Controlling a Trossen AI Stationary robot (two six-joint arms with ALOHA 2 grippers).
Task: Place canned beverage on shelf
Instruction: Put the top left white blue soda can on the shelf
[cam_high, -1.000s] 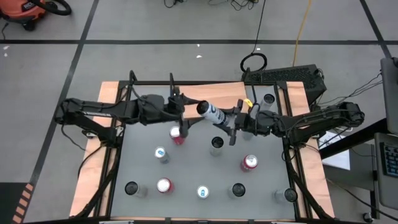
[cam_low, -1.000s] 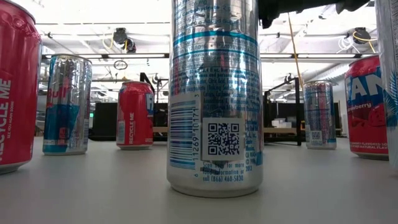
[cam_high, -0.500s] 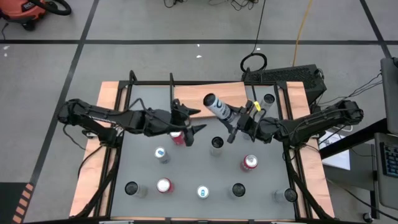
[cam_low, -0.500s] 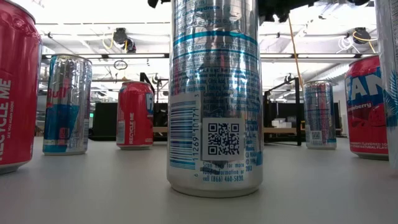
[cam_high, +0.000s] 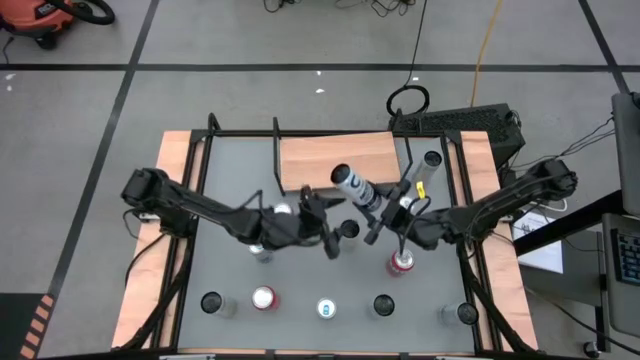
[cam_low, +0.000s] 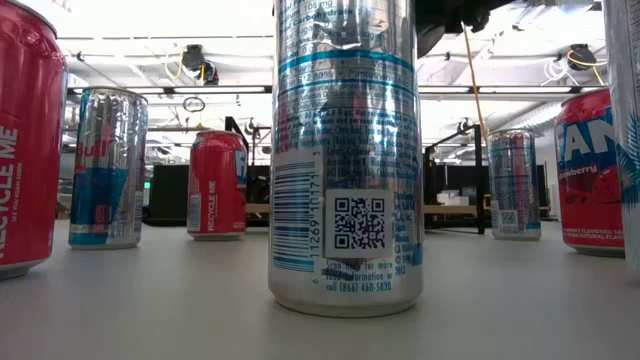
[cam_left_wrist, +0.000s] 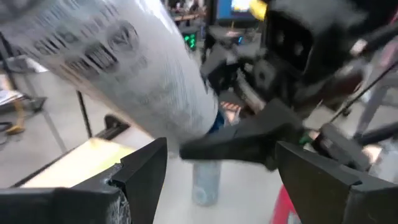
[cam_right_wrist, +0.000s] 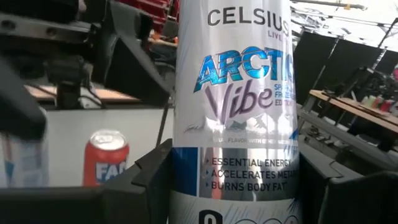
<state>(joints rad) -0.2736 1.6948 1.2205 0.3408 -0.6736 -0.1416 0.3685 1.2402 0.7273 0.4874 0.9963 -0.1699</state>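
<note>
A silver canned beverage (cam_high: 352, 186) hangs tilted over the table, just in front of the shelf's near edge. The shelf (cam_high: 340, 155) is a light-wood board with black rod frames, at the table's far middle. My right gripper (cam_high: 380, 206) reaches in from the right and is shut on the can (cam_right_wrist: 239, 74). My left gripper (cam_high: 330, 225) comes from the left and stands open just near-left of the can, above a dark-topped can (cam_high: 346, 230). Nothing lies between its fingers (cam_left_wrist: 217, 162). My right gripper pinches the can's bottom part (cam_right_wrist: 236, 171) between its two fingers, one on each side wall. The fingers come about level from the table's right and lie along the can. The can is lifted clear, its top end (cam_high: 340, 175) pointing toward the far left.
Several cans stand on the grey tabletop: a red one (cam_high: 402, 262) under the right arm, a row along the near edge (cam_high: 326, 308), one at the far right (cam_high: 432, 160). A tall silver can (cam_low: 345, 150) fills the low view.
My left gripper has drawn away from the can, toward the table's right and near edges and downward, staying open. My right gripper has swung a little toward the near edge with the can, whose top end now points more toward the far edge.
</note>
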